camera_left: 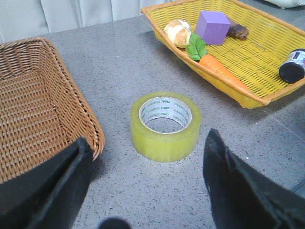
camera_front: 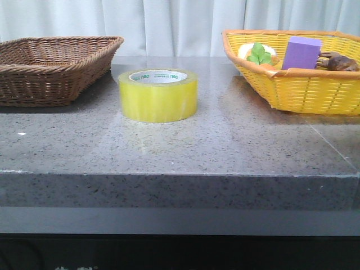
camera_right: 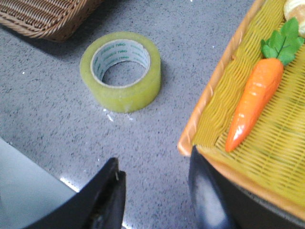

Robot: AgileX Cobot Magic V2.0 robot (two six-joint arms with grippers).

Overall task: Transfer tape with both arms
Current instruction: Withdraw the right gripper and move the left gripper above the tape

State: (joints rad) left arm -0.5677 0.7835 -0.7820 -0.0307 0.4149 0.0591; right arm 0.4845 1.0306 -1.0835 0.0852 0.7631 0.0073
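Observation:
The tape (camera_front: 158,94) is a wide yellow roll with a pale core. It lies flat on the grey stone table, hole up, between the two baskets. It also shows in the left wrist view (camera_left: 166,126) and the right wrist view (camera_right: 121,70). My left gripper (camera_left: 147,137) is open and empty, above the table, with the tape ahead of its fingers and apart from them. My right gripper (camera_right: 155,156) is open and empty, apart from the tape, with one finger (camera_right: 209,195) close by the yellow basket's rim. Neither arm shows in the front view.
A brown wicker basket (camera_front: 53,67) stands at the left and looks empty. A yellow basket (camera_front: 315,90) at the right holds a purple block (camera_front: 301,52), a toy carrot (camera_right: 255,102), a brown item and a dark jar (camera_left: 292,66). The table's front edge (camera_front: 169,174) is near.

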